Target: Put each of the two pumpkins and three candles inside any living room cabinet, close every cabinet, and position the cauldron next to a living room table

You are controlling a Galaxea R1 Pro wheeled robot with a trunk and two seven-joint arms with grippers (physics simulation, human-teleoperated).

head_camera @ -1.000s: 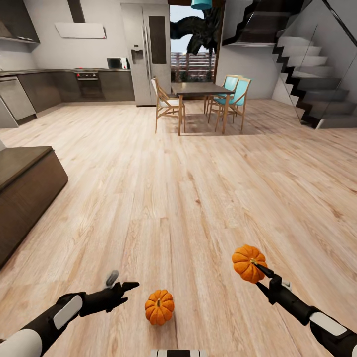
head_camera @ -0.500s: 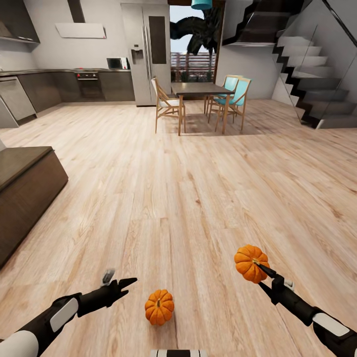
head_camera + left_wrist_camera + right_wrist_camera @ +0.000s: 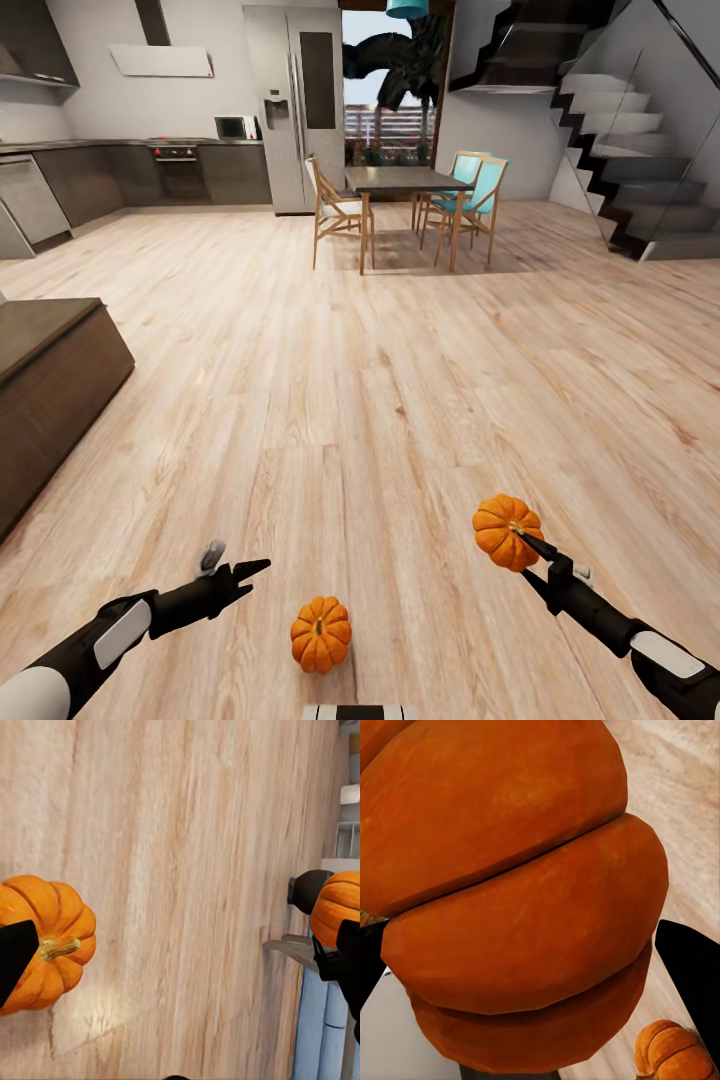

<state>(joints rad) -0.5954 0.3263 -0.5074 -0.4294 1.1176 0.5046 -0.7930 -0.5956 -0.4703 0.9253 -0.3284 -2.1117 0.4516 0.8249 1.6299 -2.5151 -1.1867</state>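
Note:
One orange pumpkin (image 3: 321,633) sits on the wooden floor just in front of my base. My left gripper (image 3: 235,568) hovers open a short way to its left, with nothing between its fingers. In the left wrist view that pumpkin (image 3: 49,945) lies partly behind one black finger (image 3: 15,952). My right gripper (image 3: 522,543) is shut on the second pumpkin (image 3: 505,530) and holds it above the floor; up close its ribbed skin (image 3: 510,892) is all I see of it. The low dark brown cabinet (image 3: 50,385) stands at the left. Candles and cauldron are out of view.
A dining table (image 3: 405,182) with wooden and teal chairs stands far ahead. A staircase (image 3: 620,150) rises at the right. The fridge (image 3: 295,105) and kitchen counters line the back wall. Open wood floor lies between me and them.
My left arm has moved slightly to the left. The right gripper with its pumpkin shifted a little right, then held. The view has barely changed.

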